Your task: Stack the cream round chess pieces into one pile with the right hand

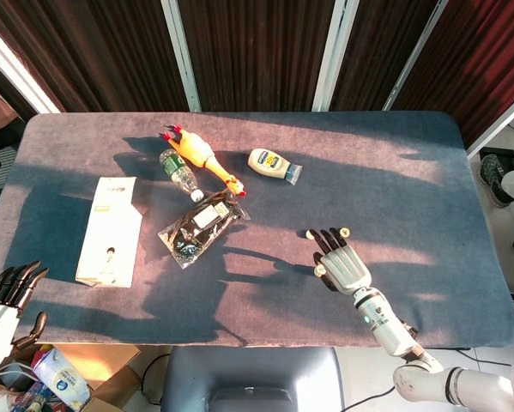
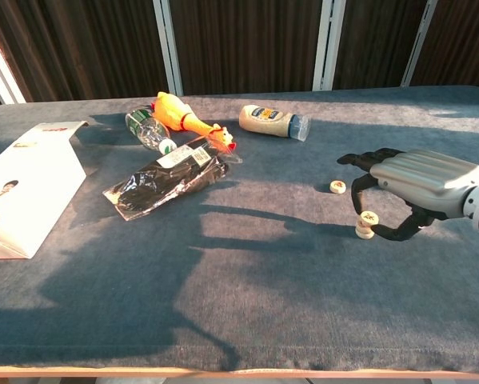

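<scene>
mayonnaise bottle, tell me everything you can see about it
The mayonnaise bottle is a squat, cream-coloured squeeze bottle, plastic by its look, with a dark blue and yellow label and a clear or bluish cap at one end. It lies on its side on the grey table cloth toward the far side, cap pointing to the right in the chest view. Nothing touches it; the rubber chicken lies apart to its left, and the right hand is well away, nearer the camera.
</scene>
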You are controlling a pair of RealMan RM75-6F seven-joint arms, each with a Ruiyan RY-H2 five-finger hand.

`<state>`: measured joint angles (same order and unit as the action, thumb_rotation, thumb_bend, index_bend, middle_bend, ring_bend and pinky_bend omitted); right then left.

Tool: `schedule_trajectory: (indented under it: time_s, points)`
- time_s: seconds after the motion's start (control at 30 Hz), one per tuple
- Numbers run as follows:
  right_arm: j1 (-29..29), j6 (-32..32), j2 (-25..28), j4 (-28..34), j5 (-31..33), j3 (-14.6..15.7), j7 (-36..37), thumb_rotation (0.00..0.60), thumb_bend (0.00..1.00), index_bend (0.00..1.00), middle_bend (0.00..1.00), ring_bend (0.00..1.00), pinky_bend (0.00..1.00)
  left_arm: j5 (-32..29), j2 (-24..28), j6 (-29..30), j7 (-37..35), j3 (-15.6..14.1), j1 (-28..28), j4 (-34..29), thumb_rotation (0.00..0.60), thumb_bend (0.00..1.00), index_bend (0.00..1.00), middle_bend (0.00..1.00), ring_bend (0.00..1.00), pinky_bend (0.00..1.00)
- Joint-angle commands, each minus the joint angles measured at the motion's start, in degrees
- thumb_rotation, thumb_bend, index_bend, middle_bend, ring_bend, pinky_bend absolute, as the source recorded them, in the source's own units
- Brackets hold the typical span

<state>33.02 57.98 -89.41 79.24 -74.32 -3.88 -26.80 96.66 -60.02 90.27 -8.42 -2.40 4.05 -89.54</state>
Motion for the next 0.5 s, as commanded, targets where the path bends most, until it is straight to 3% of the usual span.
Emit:
schedule_trajectory:
  time_s: [0.03,0.5]
  points:
    - [0.0,-0.1,-0.2,-0.1,0.3,0.0,-0.4,0.6,0.5,0.58,0.01,0.0,0.0,0.1,0.0,0.0,0.0,0.0,0.0,0.0,0.6,0.54,0.0,0.0,0.0,0.03]
    - [0.0,-0.2,0.2,0.2,0.9,0.1,-0.6,0.6,0.5,0.47,0.01,0.0,0.0,0.0,0.0,0.1,0.0,0.0,0.0,0.0,0.6,0.54,0.0,0.0,0.0,0.03]
